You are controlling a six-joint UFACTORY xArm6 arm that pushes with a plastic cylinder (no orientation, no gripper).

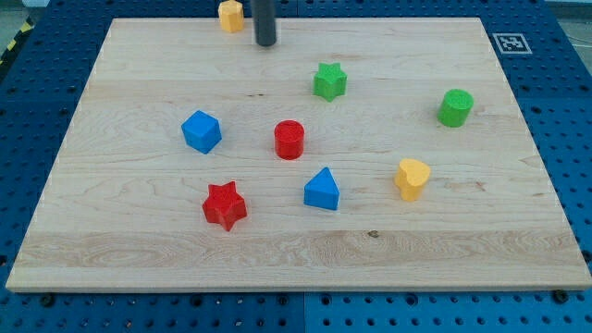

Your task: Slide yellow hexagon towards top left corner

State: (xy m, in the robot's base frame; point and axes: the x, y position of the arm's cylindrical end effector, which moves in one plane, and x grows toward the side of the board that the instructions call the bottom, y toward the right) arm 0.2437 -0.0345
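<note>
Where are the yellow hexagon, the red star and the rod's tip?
yellow hexagon (230,16): camera view, its front face, at the view's top.
red star (224,204): camera view, its top face.
my tip (265,43): camera view, the rod's very end, right of the hexagon.

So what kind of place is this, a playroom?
More likely a robot test bench in a lab. A wooden board sits on a blue plate full of holes, a printed marker square is at its corner, and my tip stands beside the yellow hexagon.
</note>
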